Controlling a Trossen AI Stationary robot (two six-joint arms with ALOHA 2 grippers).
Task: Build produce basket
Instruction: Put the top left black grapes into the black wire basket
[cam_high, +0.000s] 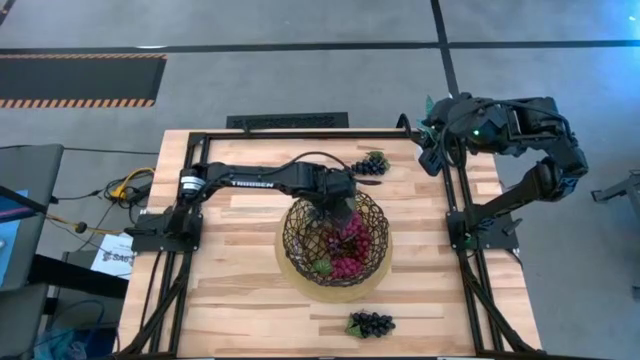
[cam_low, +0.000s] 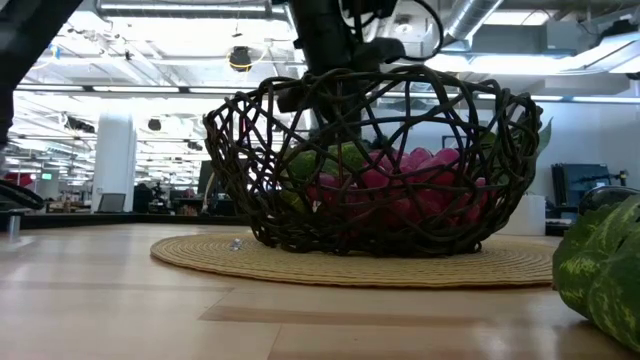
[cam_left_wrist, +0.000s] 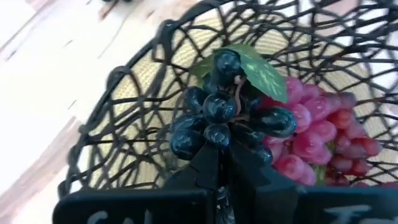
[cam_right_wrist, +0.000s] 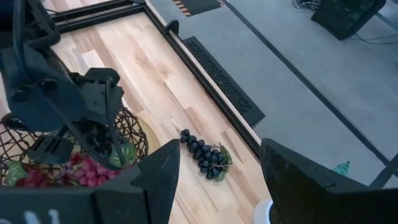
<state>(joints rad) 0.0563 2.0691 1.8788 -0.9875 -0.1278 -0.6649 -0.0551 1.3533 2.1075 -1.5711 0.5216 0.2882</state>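
Left gripper (cam_left_wrist: 217, 163) over the basket (cam_high: 300, 240), fingers pinched on a dark grape bunch (cam_left_wrist: 227, 118).

The basket sits mid-tabletop on its tan base with red-magenta bunches (cam_high: 350, 243) inside — one dark bunch (cam_high: 372, 163) lies by the far edge, another (cam_high: 370, 324) near the front edge. The right gripper (cam_right_wrist: 214, 180) waits off the far right corner, fingers spread.

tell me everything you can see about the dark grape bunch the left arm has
The dark grape bunch is glossy purple-black, plastic-looking, with a brown stem and one green leaf. The left pincer is shut on it, holding it over the woven basket, just above the red grapes already inside.
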